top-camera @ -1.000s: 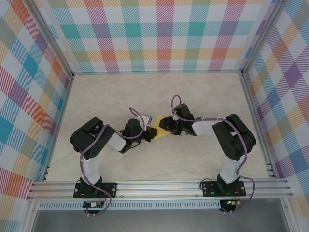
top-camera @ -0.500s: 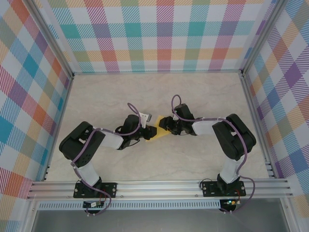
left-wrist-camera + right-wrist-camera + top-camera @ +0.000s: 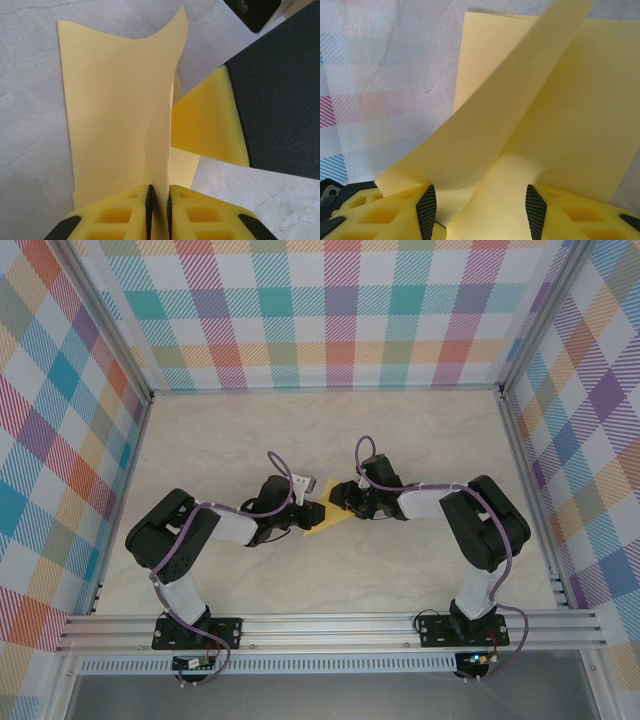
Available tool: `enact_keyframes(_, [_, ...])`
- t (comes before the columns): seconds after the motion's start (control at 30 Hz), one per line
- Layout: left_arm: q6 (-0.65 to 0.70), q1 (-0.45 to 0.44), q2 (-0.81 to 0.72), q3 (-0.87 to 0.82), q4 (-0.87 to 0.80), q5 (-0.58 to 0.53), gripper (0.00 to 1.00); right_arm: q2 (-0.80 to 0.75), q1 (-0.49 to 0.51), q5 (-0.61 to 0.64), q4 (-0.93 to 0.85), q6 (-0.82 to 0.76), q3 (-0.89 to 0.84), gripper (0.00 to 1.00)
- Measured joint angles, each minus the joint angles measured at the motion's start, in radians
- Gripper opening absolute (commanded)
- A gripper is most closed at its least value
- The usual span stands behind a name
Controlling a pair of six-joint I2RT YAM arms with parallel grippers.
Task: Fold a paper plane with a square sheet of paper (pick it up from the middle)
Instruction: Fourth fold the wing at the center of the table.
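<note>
The square sheet of paper (image 3: 322,526) is a creased yellow shape lying mid-table between both arms. In the left wrist view the sheet (image 3: 110,100) lies flat on the left, and one fold stands upright. My left gripper (image 3: 159,199) is shut on that fold. From above, the left gripper (image 3: 308,512) sits at the paper's left edge. My right gripper (image 3: 338,502) meets it from the right. In the right wrist view the right gripper (image 3: 481,212) stands open. A curled flap of the sheet (image 3: 580,110) runs loosely between its pads (image 3: 426,210). A right finger (image 3: 210,125) rests on the paper.
The table (image 3: 400,440) is pale marble-patterned, fenced by aluminium rails (image 3: 330,625) at the near edge and checked walls (image 3: 320,310) on three sides. The two wrists almost touch over the paper.
The left arm's elbow has swung left and lower, stretching its forearm toward the paper while its gripper stays at the sheet. The right arm has not moved.
</note>
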Motion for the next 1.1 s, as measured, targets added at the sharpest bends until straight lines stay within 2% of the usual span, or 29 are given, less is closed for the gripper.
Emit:
enact_keyframes(0.27, [-0.034,0.005,0.016,0.029,-0.041,0.008,0.1,0.0,-0.001,-0.006,0.001,0.0,0.0,0.52])
enact_keyframes(0.7, [-0.19,0.036,0.043,0.031,-0.039,0.082,0.11,-0.001,-0.001,-0.022,-0.007,-0.05,0.002,0.52])
enact_keyframes(1.1, [-0.288,0.06,0.089,0.094,-0.063,0.162,0.14,0.0,-0.001,0.006,-0.111,-0.082,0.056,0.55])
